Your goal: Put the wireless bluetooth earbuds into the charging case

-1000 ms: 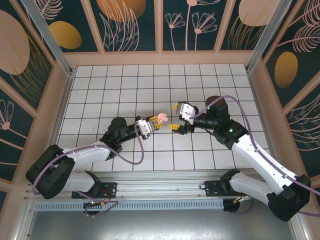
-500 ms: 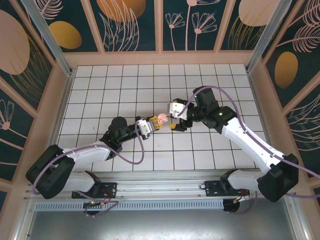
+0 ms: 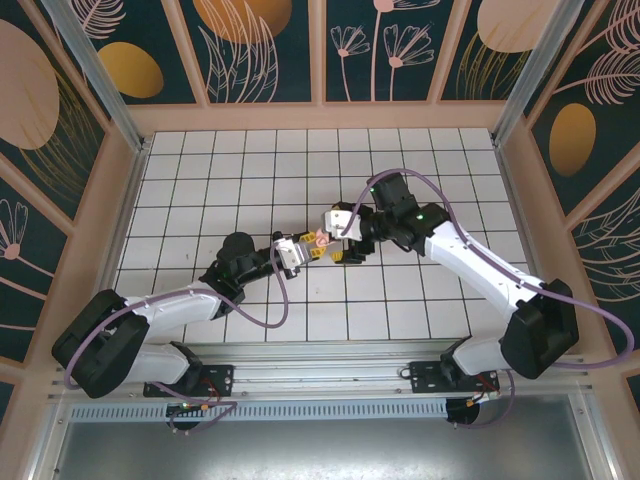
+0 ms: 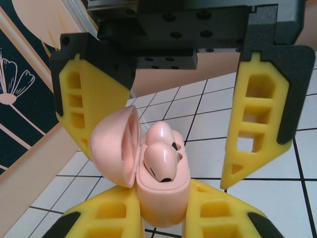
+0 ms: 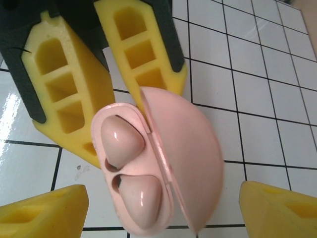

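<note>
Left gripper [image 3: 304, 250] clamped the open charging case [image 4: 162, 191] — both earbuds [image 5: 122, 140] seated.
We saw the right gripper [image 3: 336, 237] spread wide either side of it — bare tiles [image 3: 250, 160] beyond.

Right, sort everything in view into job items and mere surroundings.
Job:
- earbuds, both seated in the case
- charging case, pink, lid open

Surroundings:
- white tiled table
- flower-patterned walls

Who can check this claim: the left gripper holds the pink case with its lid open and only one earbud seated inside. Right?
Wrong count: the right wrist view shows two earbuds seated inside. The left gripper does hold the pink case, lid open.
</note>
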Tool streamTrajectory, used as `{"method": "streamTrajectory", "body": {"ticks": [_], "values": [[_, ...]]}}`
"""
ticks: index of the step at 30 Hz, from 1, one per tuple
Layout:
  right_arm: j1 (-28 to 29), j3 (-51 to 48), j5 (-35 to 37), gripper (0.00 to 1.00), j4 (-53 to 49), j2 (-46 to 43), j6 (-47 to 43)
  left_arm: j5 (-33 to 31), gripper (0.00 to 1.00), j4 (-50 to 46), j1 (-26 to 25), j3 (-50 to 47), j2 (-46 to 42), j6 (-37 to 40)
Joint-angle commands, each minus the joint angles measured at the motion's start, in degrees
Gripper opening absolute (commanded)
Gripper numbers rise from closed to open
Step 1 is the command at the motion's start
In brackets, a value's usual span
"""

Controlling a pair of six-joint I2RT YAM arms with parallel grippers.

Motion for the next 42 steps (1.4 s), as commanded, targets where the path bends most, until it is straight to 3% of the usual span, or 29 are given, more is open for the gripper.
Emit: {"method": "streamTrajectory", "body": {"ticks": [1, 15, 19, 25, 31, 37, 42], "values": [[0.6, 1.8, -2.9, 0.79, -1.0, -0.1, -1.3, 0.2, 0.13, 0.3, -0.2, 1.1, -0.1, 0.5], [0.6, -6.7, -7.0, 0.66, 0.0, -11.1, 0.8, -0.9, 0.13, 0.9, -0.2, 1.0, 0.7, -2.3], [-0.5, -9.2, -7.6, 0.66, 4.8, -14.0, 6.8, -1.0, 0.13, -1.0, -0.2, 2.4, 0.9, -4.4], [-4.3, -17.0, -8.0, 0.66, 24.2, -19.8, 34.2, -3.0, 0.14, -6.3, -0.2, 6.9, 2.4, -21.9], [-7.1, -23.7, 6.9, 0.66, 32.3, -24.0, 60.6, -3.4, 0.13, -17.0, -0.2, 14.5, 7.2, -44.6], [-7.6, -27.7, 21.2, 0.65, 28.5, -26.8, 70.9, -2.3, 0.12, -27.2, -0.2, 21.4, 12.3, -59.9], [-7.7, -29.7, 21.9, 0.65, 27.2, -27.1, 74.0, -1.4, 0.12, -35.9, -0.2, 27.0, 17.3, -69.2]]}}
